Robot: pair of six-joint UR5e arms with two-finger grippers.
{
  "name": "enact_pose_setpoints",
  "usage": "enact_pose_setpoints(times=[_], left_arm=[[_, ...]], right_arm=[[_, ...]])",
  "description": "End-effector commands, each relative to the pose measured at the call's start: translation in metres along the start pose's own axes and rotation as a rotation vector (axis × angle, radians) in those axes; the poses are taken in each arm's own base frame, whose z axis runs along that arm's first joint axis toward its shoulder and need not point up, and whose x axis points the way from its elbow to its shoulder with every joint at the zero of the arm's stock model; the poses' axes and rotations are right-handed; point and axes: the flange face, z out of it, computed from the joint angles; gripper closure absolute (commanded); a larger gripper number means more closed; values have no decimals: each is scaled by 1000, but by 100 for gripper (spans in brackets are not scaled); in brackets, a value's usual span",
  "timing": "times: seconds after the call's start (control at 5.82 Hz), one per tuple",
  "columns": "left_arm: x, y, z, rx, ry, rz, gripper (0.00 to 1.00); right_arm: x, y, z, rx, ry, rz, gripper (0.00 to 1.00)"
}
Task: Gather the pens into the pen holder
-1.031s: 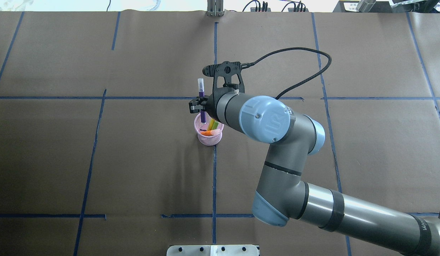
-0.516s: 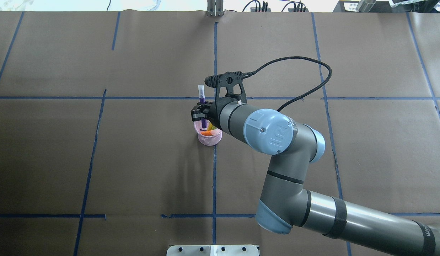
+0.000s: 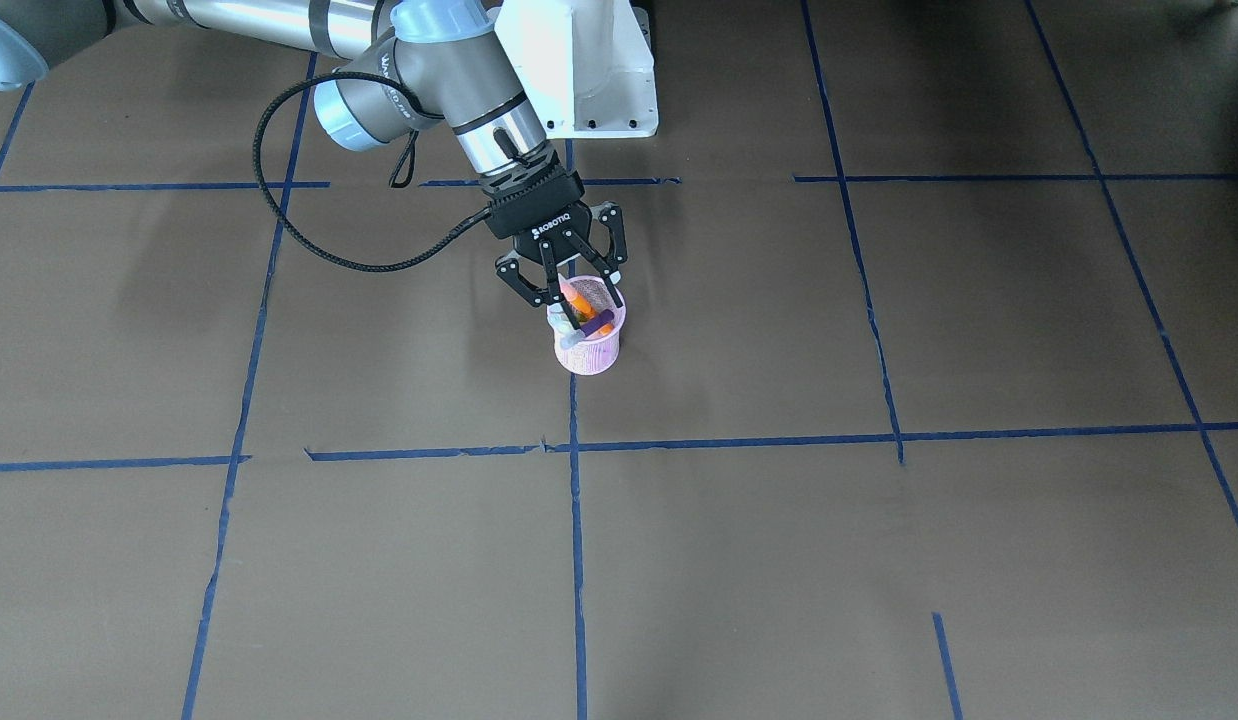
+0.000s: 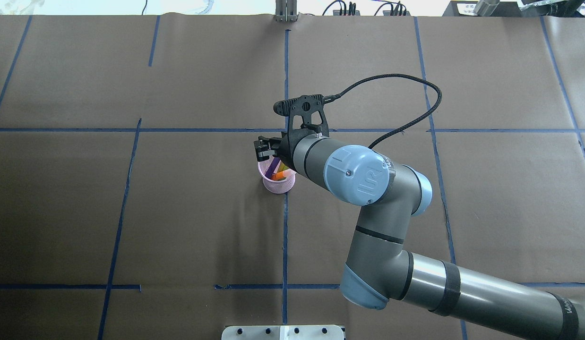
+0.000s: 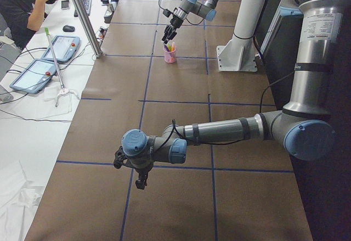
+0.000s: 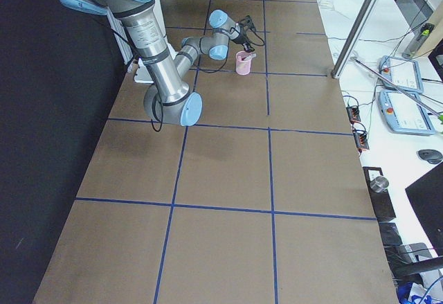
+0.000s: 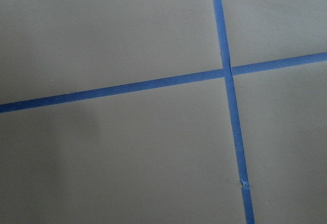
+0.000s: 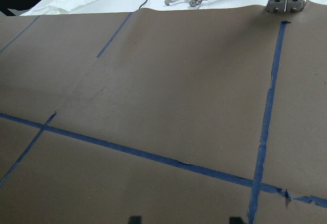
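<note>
The pink mesh pen holder (image 3: 591,350) stands upright near the table's middle; it also shows in the overhead view (image 4: 278,185). The purple pen (image 3: 595,324) and the orange pen (image 3: 575,299) lean inside it. A yellow-green pen (image 4: 283,167) shows beside them in the overhead view, mostly hidden by the wrist. My right gripper (image 3: 569,288) hangs just above the cup's rim, open and empty. Its fingertips (image 8: 134,219) stand wide apart in the right wrist view. My left gripper (image 5: 141,181) shows only in the exterior left view, low over bare table; I cannot tell whether it is open or shut.
Brown paper with blue tape lines (image 4: 285,226) covers the table. The robot's white base (image 3: 579,70) stands behind the cup. A metal bracket (image 4: 286,14) sits at the far edge. A side table with tablets (image 5: 60,49) and a seated person (image 5: 22,5) lies beyond.
The purple pen, held upright above the cup before, has dropped into the cup and leans there. My right gripper has opened and sits slightly lower.
</note>
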Motion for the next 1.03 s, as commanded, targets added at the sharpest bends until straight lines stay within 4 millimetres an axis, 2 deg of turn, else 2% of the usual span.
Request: enact_pose_setpoints(times=[0.0,0.17,0.34,0.52,0.69,0.86], left_arm=[[1,-2,-1,1,-1,1,0],[1,-2,-1,1,0,1,0],[1,-2,-2,2,0,2,0],[1,-2,-2,2,0,2,0],[2,-4,-3,5,0,4,0],[4,-8,-5,8,-2,8,0]], right_arm=[[3,-16,-3,17,8,1,0],[17,-39,-8,10,9,10,0],[44,-84,-40,-106,68,27,0],[83,-117,-73,-237,134,-70,0],[144,-113,-99,-321,193,-95,0],[216,-113,-130,-412,189,-55,0]])
